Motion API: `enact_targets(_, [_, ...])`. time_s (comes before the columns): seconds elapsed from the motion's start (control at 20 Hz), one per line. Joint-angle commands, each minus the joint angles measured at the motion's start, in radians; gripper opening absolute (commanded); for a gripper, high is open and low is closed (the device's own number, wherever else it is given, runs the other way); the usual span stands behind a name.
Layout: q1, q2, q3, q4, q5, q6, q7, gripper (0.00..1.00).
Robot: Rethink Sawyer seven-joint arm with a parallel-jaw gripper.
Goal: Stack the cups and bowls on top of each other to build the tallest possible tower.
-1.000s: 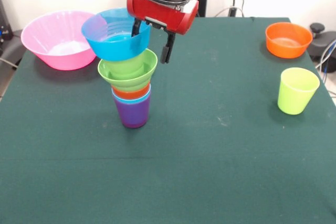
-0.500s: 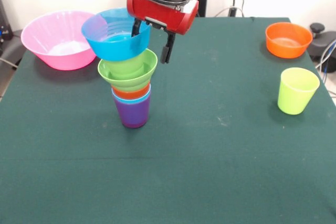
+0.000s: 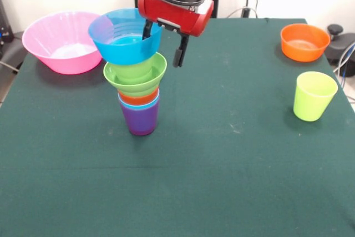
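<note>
The tower [image 3: 137, 90] stood left of centre on the green table [image 3: 222, 165]: purple cup [image 3: 139, 120] at the bottom, then a light blue cup [image 3: 151, 102] w/ only its rim showing, an orange cup [image 3: 137, 98] inside that, a green bowl [image 3: 135, 76] on top, its rim flaring wide. A blue bowl [image 3: 123, 37] sat above the green one, tilted a bit, its base on a light green cup standing in the green bowl.

Gripper [image 3: 164, 41] hung at the blue bowl's right rim. Fingers were apart: one finger [image 3: 149, 29] reached down inside the bowl just at the rim, the other [image 3: 178, 54] hung outside, clear of the wall. Couldn't tell if the inner finger touched the plastic.

Pink bowl [image 3: 58, 43] was far left at the table's back edge, near the tower but apart from it. Orange bowl [image 3: 304, 41] was back right, upright. Yellow-green cup [image 3: 314, 96] stood upright just in front of it, well apart from the tower.
</note>
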Motion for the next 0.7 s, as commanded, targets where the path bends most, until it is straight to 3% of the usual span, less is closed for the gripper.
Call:
enact_targets(0.05, [0.036, 0.049, 0.059, -0.023, -0.031, 0.109, -0.059, 1.00])
enact_targets(0.35, [0.041, 0.045, 0.059, -0.040, -0.023, 0.144, -0.062, 1.00])
enact_targets(0.7, [0.031, 0.013, 0.052, 0.025, -0.037, 0.137, -0.091, 1.00])
